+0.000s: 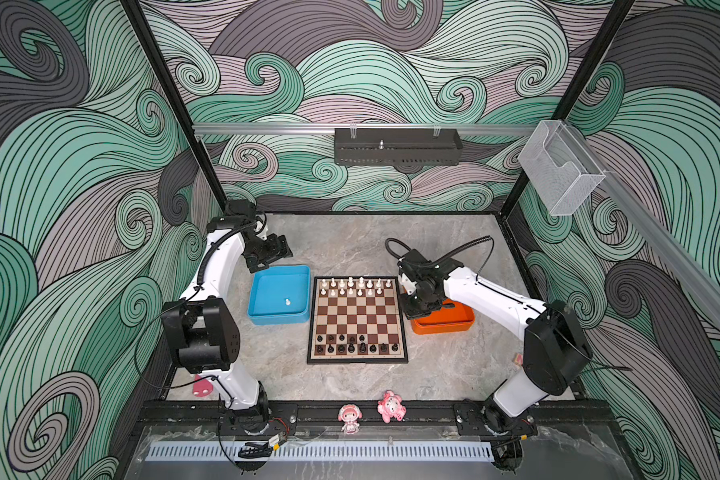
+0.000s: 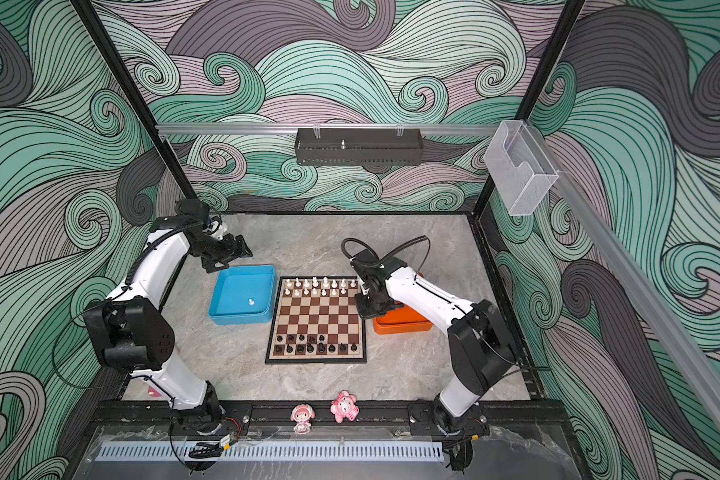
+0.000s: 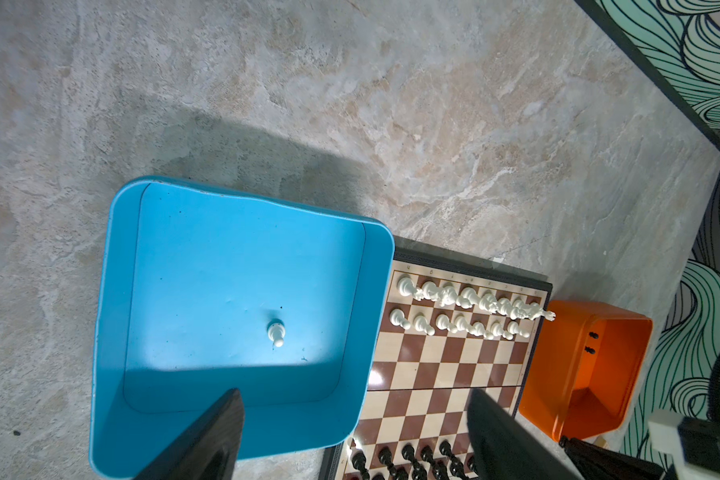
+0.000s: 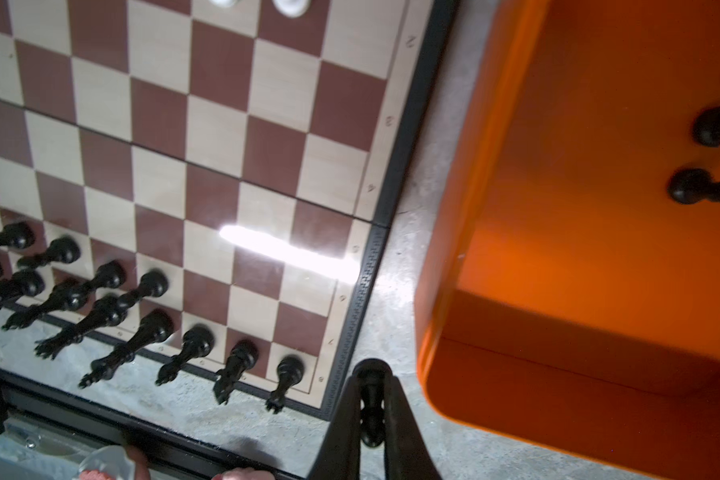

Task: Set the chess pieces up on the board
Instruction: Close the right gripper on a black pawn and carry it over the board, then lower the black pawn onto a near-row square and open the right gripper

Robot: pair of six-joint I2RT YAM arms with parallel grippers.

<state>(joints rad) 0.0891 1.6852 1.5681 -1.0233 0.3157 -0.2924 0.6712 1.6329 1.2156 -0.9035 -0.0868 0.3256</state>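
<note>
Swirled teal, lilac and grey wave wallpaper encloses a grey, marble-veined counter. At the left, the left hand hangs released, its dark fingers spread wide, above the far edge of a glossy blue tray with rounded corners. One white pawn stands on the tray's floor. Just beside the tray lies the board, brown and cream squares in a thin black frame. White chess pieces line its far two rows and black chess pieces its near two, whose pawn row is bare at the right end. The right hand is clenched on a black pawn between the board and a smooth orange tray, where two black pawns lie.
</note>
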